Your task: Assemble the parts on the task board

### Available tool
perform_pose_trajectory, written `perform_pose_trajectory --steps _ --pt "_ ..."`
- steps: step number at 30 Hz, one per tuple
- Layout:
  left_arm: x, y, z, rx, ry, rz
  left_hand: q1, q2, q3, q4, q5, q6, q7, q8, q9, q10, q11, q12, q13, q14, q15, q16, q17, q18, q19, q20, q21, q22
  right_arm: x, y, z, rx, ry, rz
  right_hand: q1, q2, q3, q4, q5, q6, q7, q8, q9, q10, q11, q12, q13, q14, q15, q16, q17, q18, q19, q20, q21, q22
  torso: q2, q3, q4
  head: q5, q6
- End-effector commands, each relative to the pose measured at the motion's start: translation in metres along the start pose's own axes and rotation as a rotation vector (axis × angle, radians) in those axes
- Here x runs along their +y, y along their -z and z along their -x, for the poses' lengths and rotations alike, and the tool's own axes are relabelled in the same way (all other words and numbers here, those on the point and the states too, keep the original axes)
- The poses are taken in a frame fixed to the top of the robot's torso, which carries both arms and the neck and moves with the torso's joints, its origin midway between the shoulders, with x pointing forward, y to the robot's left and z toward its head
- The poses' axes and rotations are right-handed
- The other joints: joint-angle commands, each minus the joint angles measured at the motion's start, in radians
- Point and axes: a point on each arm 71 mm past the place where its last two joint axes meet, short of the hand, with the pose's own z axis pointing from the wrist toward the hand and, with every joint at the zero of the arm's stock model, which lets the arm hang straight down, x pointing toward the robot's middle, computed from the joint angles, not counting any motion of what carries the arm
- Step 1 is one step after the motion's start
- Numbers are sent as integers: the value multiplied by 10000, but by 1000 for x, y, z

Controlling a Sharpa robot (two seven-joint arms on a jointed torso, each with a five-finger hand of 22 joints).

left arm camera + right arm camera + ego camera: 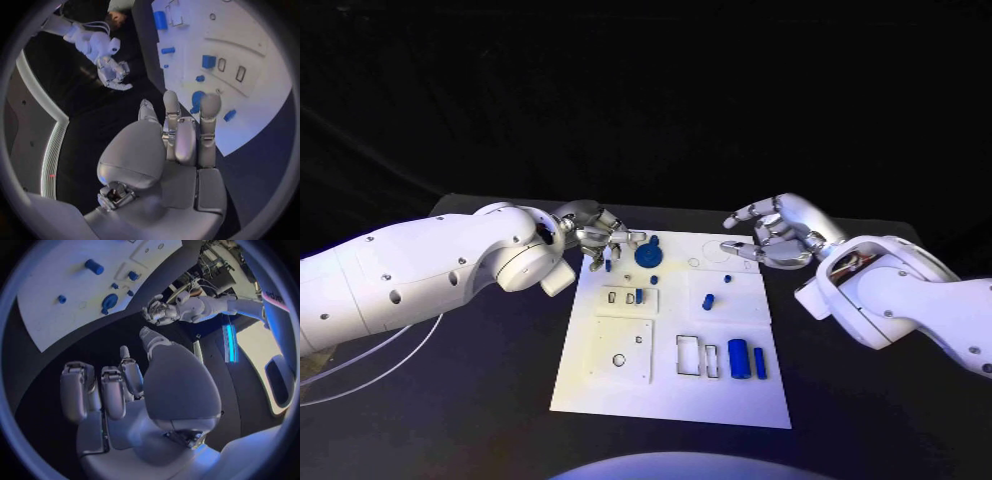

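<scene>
A: Parts sit scattered on the task board (733,400) at the middle of the black table (473,400). Why is the left hand (596,232) over the board's far left corner?

B: Probably to reach the round blue disc (648,254) just beside its fingertips; the fingers are slightly apart and hold nothing.

A: And the right hand (776,228)?

B: It hovers off the far right corner, fingers loosely curled and empty, and it is moving fast. The two blue cylinders (738,360) lie near the board's near edge.

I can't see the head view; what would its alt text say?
A white task board with small blue parts lies on a black table. The left robot hand hovers at its far left corner, the right robot hand at its far right.
</scene>
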Motion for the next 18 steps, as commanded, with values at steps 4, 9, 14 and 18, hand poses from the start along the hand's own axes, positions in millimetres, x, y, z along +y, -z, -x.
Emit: perform_pose_trajectory --steps 4,9,14,18 --pt "1 -7 -4 808 -3558 2518 -287 326 -264 74 -331 -365 5 375 626 -618 37 855 1247 1091 -7 1972 2699 -735 1714 -18 3113 4527 -21 3 26 -249 -606 -643 47 -60 38 15 57 26 34 54 14 -75 5 -67 216 1029 61 23 2588 76 149 35 -52 2015 -183 109 85 15 -139" --pt "-7 -15 -10 1114 -4230 2979 -329 538 -258 73 -284 -507 -54 722 1113 -207 -20 2934 3127 1105 -64 2014 2744 -974 2307 -56 3917 5885 -30 2 37 -491 -470 -858 43 -90 35 28 113 -36 47 32 7 -156 16 -146 138 1020 69 9 2554 90 114 38 -114 1992 -194 149 100 -16 -199" --pt "-17 -25 -17 1495 -4778 3331 -282 576 -258 72 -83 -611 -52 793 1271 -244 -23 3312 3503 1099 -74 1996 2725 -1041 2473 -67 4112 6237 -34 0 41 -581 -394 -993 52 -92 41 29 146 -61 52 23 4 -172 20 -160 125 1015 72 3 2538 94 103 40 -134 1985 -190 159 96 30 -241" --pt "-23 -32 -21 1781 -5172 3577 -472 604 -265 77 -226 -813 7 733 1318 -408 32 3348 3591 1084 -36 1946 2673 -1061 2515 -41 4167 6341 -35 -1 41 -594 -382 -1079 55 -93 44 32 165 -68 53 22 4 -175 22 -161 123 1010 73 -3 2522 96 96 41 -145 1981 -173 160 88 32 -290"
